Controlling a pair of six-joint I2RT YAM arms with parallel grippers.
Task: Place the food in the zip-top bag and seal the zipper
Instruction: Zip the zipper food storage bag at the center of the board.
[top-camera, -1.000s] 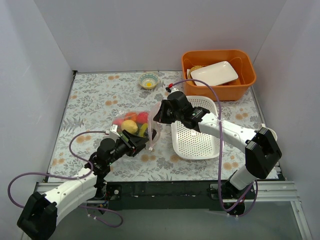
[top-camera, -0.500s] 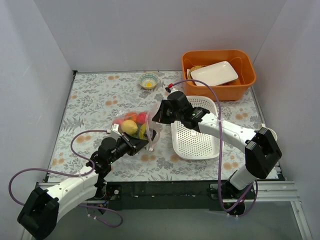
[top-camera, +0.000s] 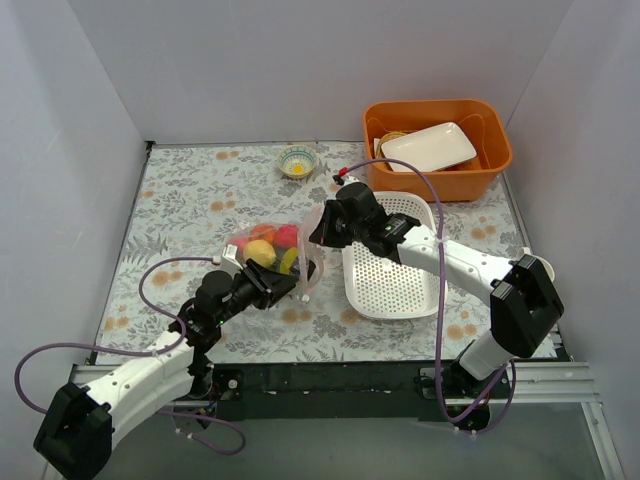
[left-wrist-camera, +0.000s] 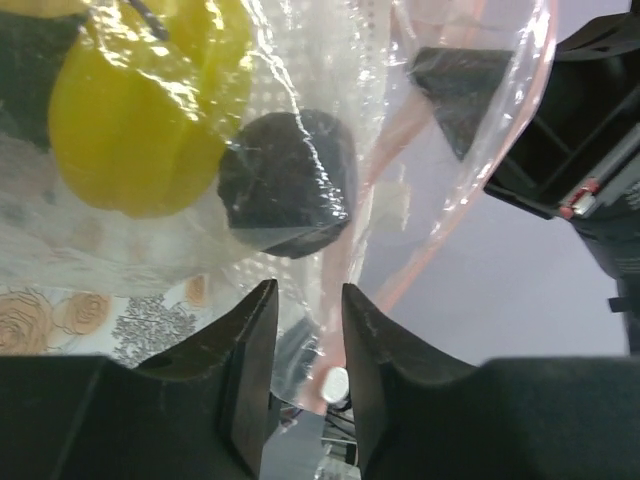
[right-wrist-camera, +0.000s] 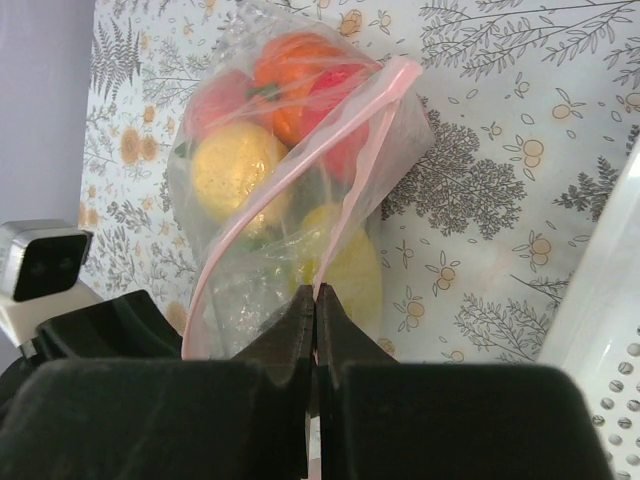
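Observation:
The clear zip-top bag (top-camera: 268, 250) lies on the flowered table with the toy fruits inside. In the right wrist view I see an orange fruit (right-wrist-camera: 300, 68), a pink one (right-wrist-camera: 215, 100) and two yellow ones (right-wrist-camera: 235, 165) through the plastic. My right gripper (right-wrist-camera: 315, 295) is shut on the pink zipper strip (right-wrist-camera: 370, 130) at the bag's mouth. My left gripper (left-wrist-camera: 305, 335) stands with its jaws a little apart, astride the zipper strip (left-wrist-camera: 345, 240), with a small white tab between them. A yellow fruit (left-wrist-camera: 130, 130) and the dark avocado (left-wrist-camera: 285, 180) lie just beyond its fingers.
A white perforated basket (top-camera: 390, 270) sits right of the bag, under my right arm. An orange bin (top-camera: 490, 165) holding a white plate (top-camera: 428, 146) stands at the back right. A small bowl (top-camera: 297, 161) is at the back middle.
My left gripper has hardly moved at the bag's mouth. The right gripper keeps its hold in nearly the same place.

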